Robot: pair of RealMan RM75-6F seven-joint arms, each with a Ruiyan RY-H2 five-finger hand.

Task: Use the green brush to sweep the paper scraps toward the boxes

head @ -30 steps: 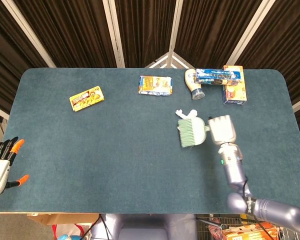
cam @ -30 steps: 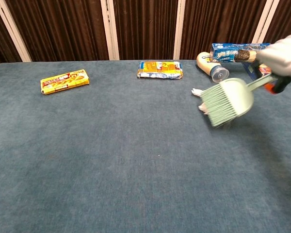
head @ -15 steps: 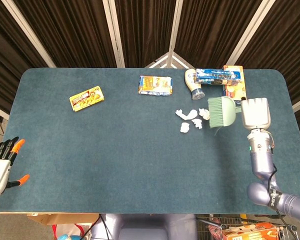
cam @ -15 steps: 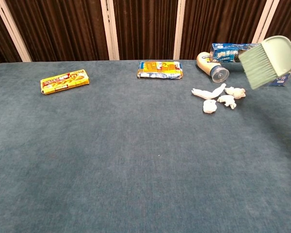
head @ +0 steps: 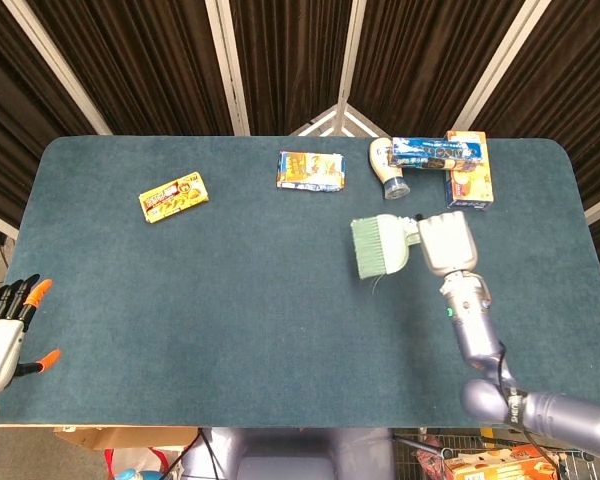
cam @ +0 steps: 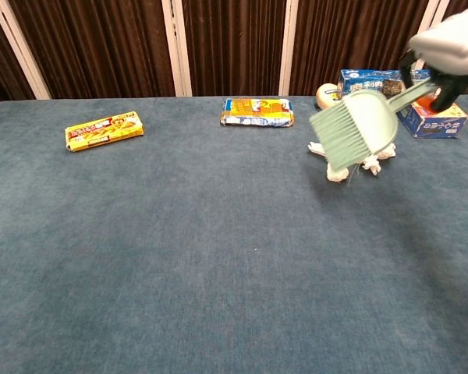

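Observation:
My right hand (head: 446, 242) (cam: 446, 51) grips the handle of the green brush (head: 381, 246) (cam: 354, 132), which hangs above the table with its bristles pointing left. The white paper scraps (cam: 351, 165) lie under and just behind the brush head in the chest view; the head view hides them beneath the brush. The boxes stand at the far right: a blue packet (head: 436, 152) (cam: 373, 82) across an orange and blue box (head: 468, 182) (cam: 436, 118). My left hand (head: 2, 334) rests open off the table's near left corner, holding nothing.
A tipped bottle (head: 389, 168) (cam: 325, 94) lies beside the boxes. A yellow and blue packet (head: 310, 171) (cam: 257, 111) sits at the far middle, a yellow snack box (head: 173, 196) (cam: 104, 130) at the far left. The table edge (head: 280, 425) runs near me.
The brush was over the scraps, swung right and up toward the boxes, baring the scraps, and has now come back left over them. The left hand has not moved.

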